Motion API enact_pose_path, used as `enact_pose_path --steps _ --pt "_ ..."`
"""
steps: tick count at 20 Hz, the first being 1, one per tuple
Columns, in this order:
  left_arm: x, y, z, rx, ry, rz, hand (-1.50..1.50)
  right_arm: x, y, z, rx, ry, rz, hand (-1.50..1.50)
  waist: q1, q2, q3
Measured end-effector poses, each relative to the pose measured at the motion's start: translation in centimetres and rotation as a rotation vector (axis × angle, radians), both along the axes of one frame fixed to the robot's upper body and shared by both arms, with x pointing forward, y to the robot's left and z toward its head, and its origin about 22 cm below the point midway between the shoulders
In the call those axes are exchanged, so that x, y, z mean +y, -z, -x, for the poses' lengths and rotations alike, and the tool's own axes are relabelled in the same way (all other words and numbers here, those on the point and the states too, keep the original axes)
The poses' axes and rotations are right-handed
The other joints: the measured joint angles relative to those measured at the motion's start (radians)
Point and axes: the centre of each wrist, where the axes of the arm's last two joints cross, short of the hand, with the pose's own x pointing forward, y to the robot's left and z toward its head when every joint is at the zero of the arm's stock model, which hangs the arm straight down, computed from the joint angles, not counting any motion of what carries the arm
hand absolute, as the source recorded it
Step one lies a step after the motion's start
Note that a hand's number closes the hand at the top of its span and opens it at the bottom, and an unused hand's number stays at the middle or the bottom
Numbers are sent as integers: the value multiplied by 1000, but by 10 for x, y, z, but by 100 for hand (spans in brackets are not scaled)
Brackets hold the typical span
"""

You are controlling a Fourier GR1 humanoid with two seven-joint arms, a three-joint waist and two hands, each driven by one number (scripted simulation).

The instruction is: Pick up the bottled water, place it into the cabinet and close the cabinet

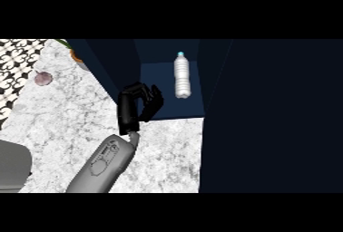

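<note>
The bottled water (pixel 182 79) is a clear ribbed bottle with a light blue cap. It sits inside the dark blue cabinet, on the shelf floor (pixel 167 111), with its cap pointing up. The cabinet's right door (pixel 107 65) stands open, angled out over the counter. My left hand (pixel 137 106) is at the left front edge of the cabinet's opening, its relaxed fingers by the left side wall and holding nothing. It is apart from the bottle, lower and to the left. My right hand does not show.
The white marble counter (pixel 60 122) stretches to the left and front of the cabinet. A small purplish bulb (pixel 43 78) lies on it at the left. An orange pot (pixel 76 56) stands beyond the cabinet's left side wall. A grey object (pixel 12 167) sits at the lower left. The cabinet's dark open door fills the right.
</note>
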Motion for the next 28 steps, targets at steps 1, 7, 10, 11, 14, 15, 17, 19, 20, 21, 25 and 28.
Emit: enact_pose_path --steps 1,7,10,11,14,15,17,19,20,21,25,28 --pt "1 1 0 -3 2 -22 150 -1 0 0 2 1 1 -150 -2 -1 1" --pt "0 8 0 -18 -49 -129 -150 0 1 -1 -4 -3 0 -150 -12 -2 3" --pt "-2 10 0 -25 -61 -166 -150 0 4 0 -1 -13 0 -150 -15 -1 4" --pt "-2 11 0 -24 -62 -174 -150 0 4 0 -3 -10 -2 -150 -15 -1 4" --pt "-1 11 -1 -21 -67 -189 -150 -1 2 0 -4 -10 -4 -150 -18 0 4" --pt "-2 11 -1 -21 -71 -194 -150 -1 1 0 -7 -13 -2 -150 -18 0 4" --pt "-1 11 -1 -19 -74 -201 -150 -1 2 0 -10 -15 -2 -150 -19 0 5" --pt "-1 11 -1 -9 -78 -200 -150 -2 3 1 -4 -18 2 -150 -20 0 5" --pt "-2 10 -1 -6 -77 -200 -150 -2 4 0 -4 -18 2 -150 -18 0 5" --pt "-3 10 -2 -2 -81 -196 -150 -1 5 0 -4 -19 1 -150 -17 0 5" --pt "-4 8 -2 3 -69 -178 -150 2 6 0 -7 -16 -4 -150 -14 1 3" --pt "-3 5 -1 0 -45 -142 -150 2 4 0 -15 -14 -5 -150 -13 4 0"
